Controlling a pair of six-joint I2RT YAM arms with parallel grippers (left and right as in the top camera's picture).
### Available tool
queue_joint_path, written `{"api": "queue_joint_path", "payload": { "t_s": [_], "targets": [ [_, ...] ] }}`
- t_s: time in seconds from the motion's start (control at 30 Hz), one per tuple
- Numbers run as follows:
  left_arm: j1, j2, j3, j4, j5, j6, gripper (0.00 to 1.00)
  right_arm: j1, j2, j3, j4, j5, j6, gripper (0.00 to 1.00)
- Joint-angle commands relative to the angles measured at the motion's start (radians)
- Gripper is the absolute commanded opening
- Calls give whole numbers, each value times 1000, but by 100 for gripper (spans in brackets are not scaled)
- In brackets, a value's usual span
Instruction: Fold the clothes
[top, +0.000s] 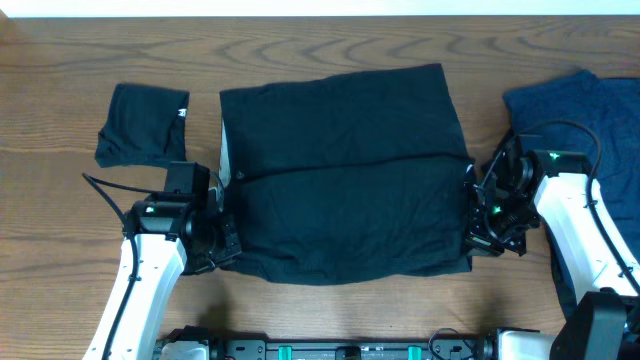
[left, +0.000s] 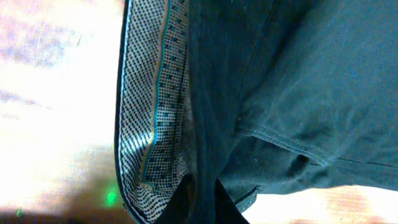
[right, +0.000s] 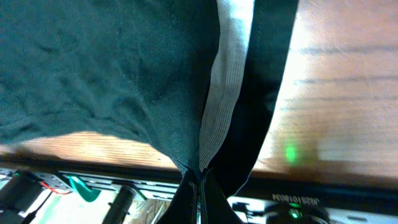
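**Upper left of the frame:** a small folded black cloth garment (top: 145, 125) lies on the brown wooden desk (top: 60, 230).

**Lower left of centre:** the left tool (top: 228, 250) is closed, pinching the lower-left corner of the large black cloth garment (top: 345, 175). This garment lies at mid-frame, its held edge raised off the desk. Its long axis runs left to right, and its pale-lined edge (top: 224, 150) faces left.

**Lower right of centre:** the right tool (top: 472, 238) is closed, pinching the lower-right corner.

Each arm holds its nearer corner, and the tools will probably soon release the held edge at the lower side.

**Far right:** a crumpled navy blue cloth garment (top: 575, 110).
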Motion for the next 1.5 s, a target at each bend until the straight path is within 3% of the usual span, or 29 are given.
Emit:
{"api": "queue_joint_path", "payload": {
  "t_s": [0.0,0.23,0.27,0.3,0.33,0.37,0.43,0.6,0.77,0.87,0.9,1.0,1.1,1.3,1.4,1.47],
  "targets": [
    [3,7,15,-34,-48,2,7,-5,-3,-6,-3,41,35,1],
    [3,11,15,-39,-46,-6,9,-5,-3,-79,9,42,70,1],
    [3,11,15,-39,-46,-6,15,-5,-3,-91,16,42,77,4],
    [3,11,15,-40,-46,-6,25,-6,-3,-103,24,42,77,15],
    [3,11,15,-42,-45,-6,40,-6,-3,-110,31,42,77,27],
    [3,11,15,-43,-45,-6,61,-6,-3,-113,35,42,77,38],
    [3,11,15,-45,-45,-7,68,-6,-4,-106,37,29,77,38],
    [2,10,70,-43,-45,-6,68,-6,-4,4,20,9,77,49],
    [2,10,215,-6,-45,-14,68,-6,-3,218,27,12,72,53],
    [2,10,243,125,-45,-13,60,-6,-3,296,96,16,65,40],
    [2,15,243,192,-45,-12,49,-6,-3,301,142,16,65,32],
    [2,50,243,320,-45,-9,35,-5,12,295,245,15,65,17],
    [2,122,243,417,-45,7,31,-4,55,293,328,16,53,11],
    [3,351,243,599,-45,40,33,-4,211,293,540,16,-45,26],
    [5,453,261,681,-45,44,37,-4,311,294,646,11,-95,41],
    [7,505,290,707,-45,52,37,-4,367,299,694,12,-105,42]
  ]
}}
